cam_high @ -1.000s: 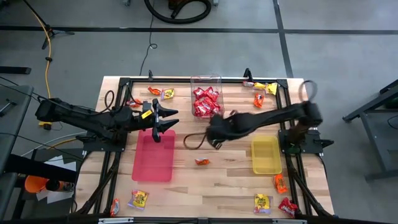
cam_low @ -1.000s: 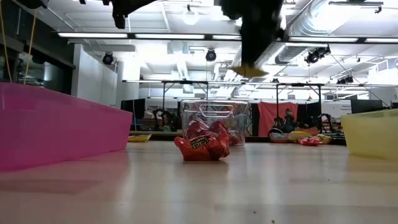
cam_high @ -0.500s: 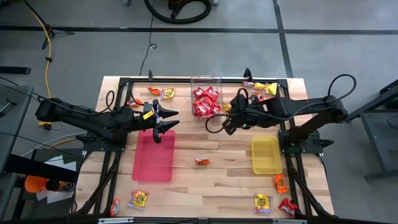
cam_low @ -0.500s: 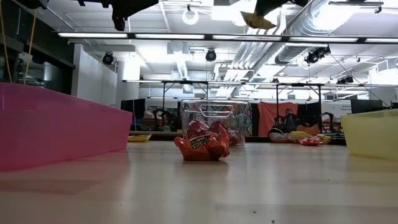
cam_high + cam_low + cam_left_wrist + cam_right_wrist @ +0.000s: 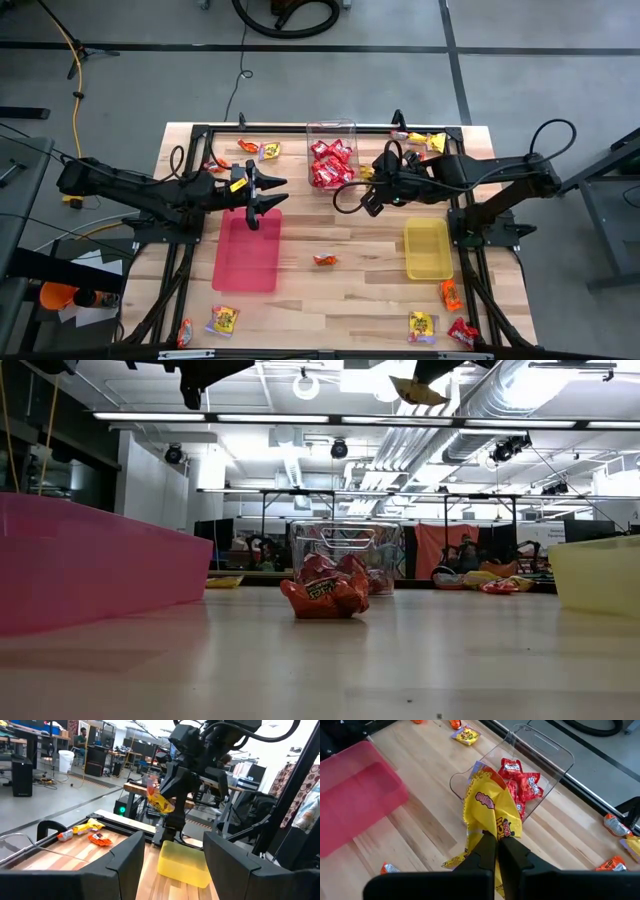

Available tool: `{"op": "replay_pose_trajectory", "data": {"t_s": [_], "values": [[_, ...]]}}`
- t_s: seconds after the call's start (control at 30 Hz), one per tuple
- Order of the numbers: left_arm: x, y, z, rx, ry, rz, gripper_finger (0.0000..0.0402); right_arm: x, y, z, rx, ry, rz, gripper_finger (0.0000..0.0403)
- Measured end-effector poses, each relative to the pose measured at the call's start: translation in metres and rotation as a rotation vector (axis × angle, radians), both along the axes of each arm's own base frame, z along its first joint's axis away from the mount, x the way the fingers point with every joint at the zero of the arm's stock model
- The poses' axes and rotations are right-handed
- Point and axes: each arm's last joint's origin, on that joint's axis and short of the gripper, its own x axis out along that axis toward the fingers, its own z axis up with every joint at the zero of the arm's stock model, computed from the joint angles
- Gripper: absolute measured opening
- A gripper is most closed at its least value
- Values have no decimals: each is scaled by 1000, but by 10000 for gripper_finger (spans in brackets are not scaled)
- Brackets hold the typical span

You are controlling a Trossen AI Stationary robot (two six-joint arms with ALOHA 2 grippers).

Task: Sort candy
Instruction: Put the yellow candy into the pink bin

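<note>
Right gripper [image 5: 496, 845]: fingers clamped on a yellow candy packet [image 5: 492, 812], raised above the table; clear tub [image 5: 540, 755] of red packets just beyond
Left gripper [image 5: 268, 189]: fingers apart; hovering over the pink tray [image 5: 247, 252]
Yellow tray [image 5: 427, 250]: near, beside right gripper

A crumpled red candy packet [image 5: 325, 589] lies between pink tray [image 5: 90, 565] and yellow tray [image 5: 598, 572].

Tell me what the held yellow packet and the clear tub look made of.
The crinkly yellow candy packet pinched in the right end effector looks like glossy plastic film: it creases and shines. The clear rectangular tub seems rigid transparent plastic; red packets show through its walls.
</note>
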Motion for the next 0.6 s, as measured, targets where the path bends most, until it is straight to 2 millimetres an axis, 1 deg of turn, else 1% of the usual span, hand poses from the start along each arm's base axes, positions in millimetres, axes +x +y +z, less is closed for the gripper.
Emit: {"op": "replay_pose_trajectory", "data": {"t_s": [0.23,0.43,0.6], "values": [[0,0,0,0,0,0,188,-1,0,0,8,2,-4,0],[0,0,0,0,0,0,188,-9,9,-4,27,70,-6,0],[0,0,0,0,0,0,188,-14,17,-5,10,73,-23,0]]}}
